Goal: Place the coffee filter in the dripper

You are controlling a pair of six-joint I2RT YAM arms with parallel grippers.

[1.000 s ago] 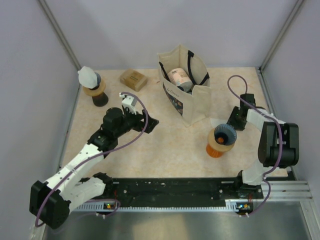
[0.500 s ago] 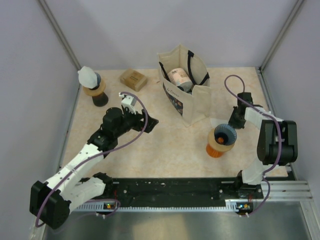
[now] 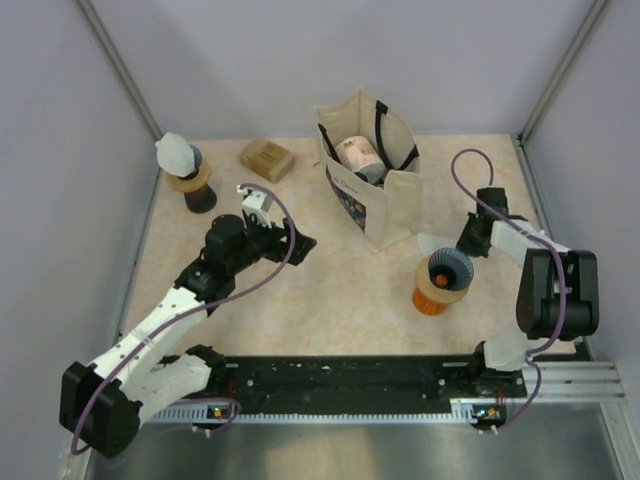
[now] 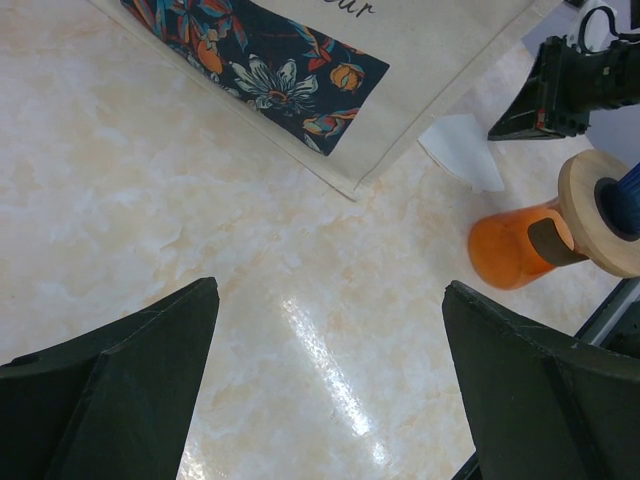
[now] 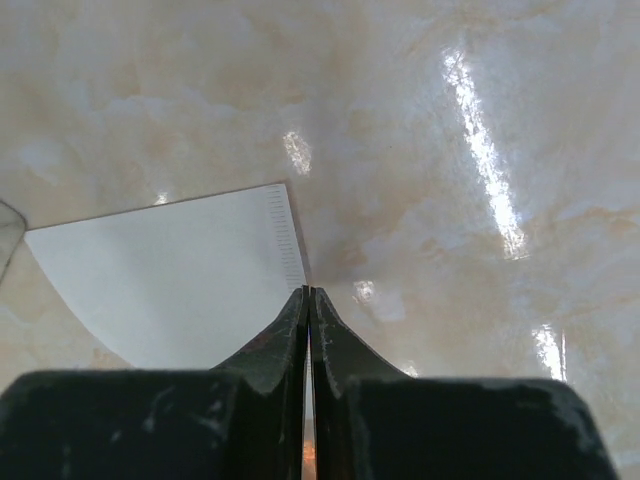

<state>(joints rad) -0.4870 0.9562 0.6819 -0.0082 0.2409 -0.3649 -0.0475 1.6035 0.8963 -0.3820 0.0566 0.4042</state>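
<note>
Right claw (image 5: 307,292) has its fingers pressed together, the tips meeting the right-hand edge of the coffee filter (image 5: 170,275); we cannot tell whether any paper is nipped between them.

Nearest the arm bases, at about 4 o'clock on the desk (image 3: 330,300), stands the dripper (image 3: 443,280): an orange body, a wooden collar and a dark blue cone inside. The coffee filter lies flat on the desk just beyond it, at the dripper's 12 o'clock, between the dripper and the tote bag (image 3: 375,190), so it is outside the dripper.

About level with that, toward 9 o'clock, the left claw (image 4: 330,290) hovers above bare desk with its fingers spread wide and nothing between them.

Farther off, near 12 o'clock, we see the tote bag standing upright and open, a floral panel on its side and a cylindrical pack (image 3: 358,155) inside.

Farthest back, a brown block (image 3: 267,158) sits at 11 o'clock. A second dripper (image 3: 192,185) on a dark base stands at 10 o'clock, with a white paper cone (image 3: 174,152) on top.
</note>
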